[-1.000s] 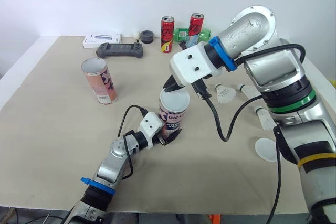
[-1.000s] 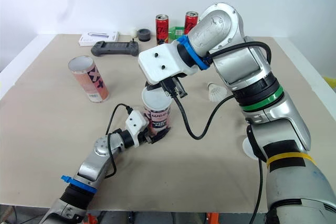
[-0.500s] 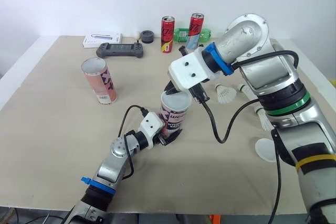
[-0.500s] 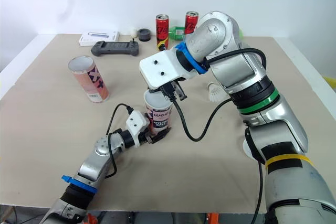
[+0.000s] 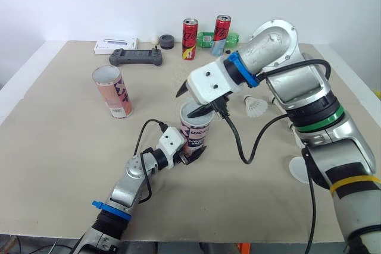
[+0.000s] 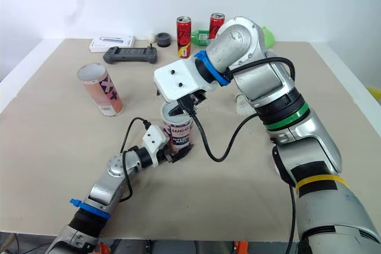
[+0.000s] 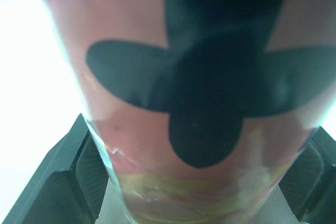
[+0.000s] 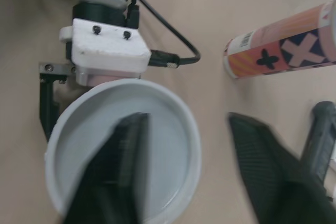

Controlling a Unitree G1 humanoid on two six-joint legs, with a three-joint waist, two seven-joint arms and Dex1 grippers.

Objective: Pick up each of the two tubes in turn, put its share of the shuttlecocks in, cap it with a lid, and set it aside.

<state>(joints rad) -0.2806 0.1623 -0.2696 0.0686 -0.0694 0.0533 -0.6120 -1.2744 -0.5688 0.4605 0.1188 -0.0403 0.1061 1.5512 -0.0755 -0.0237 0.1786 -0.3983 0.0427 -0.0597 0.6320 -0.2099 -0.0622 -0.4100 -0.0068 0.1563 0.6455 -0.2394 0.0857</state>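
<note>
My left gripper (image 5: 190,155) is shut on the lower part of an upright pink tube (image 5: 195,134) at the table's middle; its black fingers (image 7: 68,182) flank the tube wall. A white lid (image 8: 157,145) sits on that tube's mouth. Just above it hangs my right gripper (image 5: 191,100), open, one finger over the lid and the other off to its side. A second pink tube (image 5: 112,91) stands open-topped to the left. One shuttlecock (image 5: 256,106) lies to the right and another (image 5: 297,135) is partly behind my right arm. A loose white lid (image 5: 299,169) lies at the right.
Along the back edge are a dark game controller (image 5: 136,57), a white box (image 5: 116,45), a small dark round object (image 5: 166,41), two red cans (image 5: 189,38) (image 5: 221,35) and something green (image 5: 208,38). A cable loops below my right wrist (image 5: 238,147).
My right gripper has opened and let go of the lid, which now rests on the held tube. The right forearm has shifted slightly left. The left arm has not moved.
</note>
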